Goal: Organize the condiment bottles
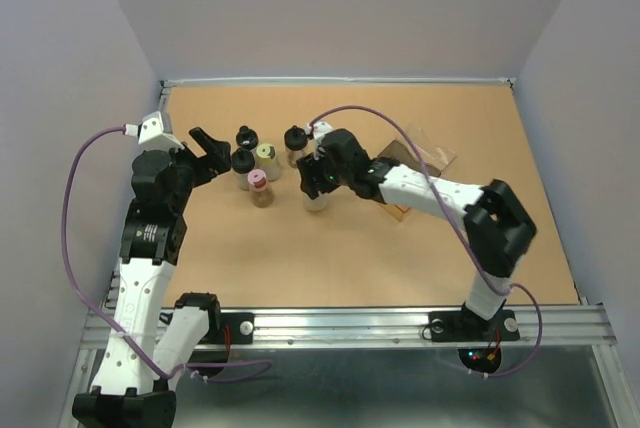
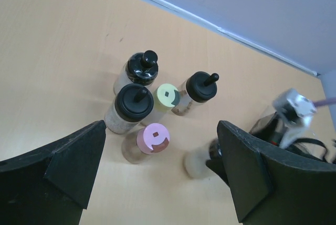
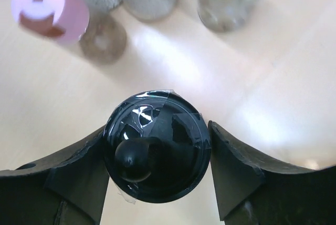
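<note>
Five condiment bottles stand grouped at the back left of the table: three black-capped (image 1: 246, 137) (image 1: 242, 160) (image 1: 296, 140), one yellow-green-capped (image 1: 266, 155) and one pink-capped (image 1: 259, 185). My right gripper (image 1: 320, 180) is shut on a sixth, black-capped bottle (image 3: 156, 146) just right of the pink one (image 3: 44, 7); its pale base (image 2: 198, 162) is lifted off the table. My left gripper (image 1: 210, 148) is open and empty, left of the group and above it; between its fingers the left wrist view shows the pink cap (image 2: 153, 138) and a black cap (image 2: 134, 104).
An amber-tinted clear box (image 1: 418, 160) lies right of the group, partly under my right arm. The back wall and the table's back edge (image 1: 340, 82) are close behind the bottles. Bare tabletop (image 1: 330, 258) lies toward the front.
</note>
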You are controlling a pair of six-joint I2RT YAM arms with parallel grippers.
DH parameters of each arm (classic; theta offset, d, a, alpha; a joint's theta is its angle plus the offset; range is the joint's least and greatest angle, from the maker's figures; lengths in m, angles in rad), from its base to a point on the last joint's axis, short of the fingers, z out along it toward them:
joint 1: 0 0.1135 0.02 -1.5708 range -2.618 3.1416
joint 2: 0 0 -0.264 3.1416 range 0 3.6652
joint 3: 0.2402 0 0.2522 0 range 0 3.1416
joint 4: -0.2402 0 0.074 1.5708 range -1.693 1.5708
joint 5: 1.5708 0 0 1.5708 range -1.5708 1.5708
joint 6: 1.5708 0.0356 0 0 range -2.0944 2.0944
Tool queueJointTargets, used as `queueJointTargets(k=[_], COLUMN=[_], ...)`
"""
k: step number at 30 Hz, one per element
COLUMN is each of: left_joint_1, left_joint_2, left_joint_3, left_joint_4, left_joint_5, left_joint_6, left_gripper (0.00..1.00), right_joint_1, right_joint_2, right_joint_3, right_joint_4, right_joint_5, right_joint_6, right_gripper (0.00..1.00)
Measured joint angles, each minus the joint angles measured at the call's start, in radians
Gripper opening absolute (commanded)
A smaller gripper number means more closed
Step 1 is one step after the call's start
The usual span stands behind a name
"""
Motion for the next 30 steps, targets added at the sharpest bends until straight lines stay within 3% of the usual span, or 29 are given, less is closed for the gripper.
queueJointTargets(k=[5, 10, 21, 30], left_joint_1=[0.0, 0.0, 0.0, 0.0], left_joint_2=[-0.001, 0.0, 0.028, 0.026], left_joint_3=[-0.016, -0.024, -0.024, -0.028], left_joint_4=[0.013, 0.019, 0.042, 0.052], left_joint_5=[0.011, 0.02, 0.058, 0.06], left_joint_6=[-0.005, -0.005, -0.008, -0.009], left_gripper=[0.99, 0.98, 0.98, 0.98], right_joint_1=[-0.002, -0.042, -0.425, -0.497], right_joint_2=[-0.337, -0.524, -0.257, -0.118], right_joint_3=[-0.194, -0.196, -0.023, 0.117], right_joint_4=[-0.048, -0.071, -0.17, -0.186], right_joint_5=[0.104, 0.244, 0.474, 0.481], right_joint_6=[0.043, 0.073, 0.133, 0.132], right_gripper=[0.0, 0.0, 0.01, 0.0])
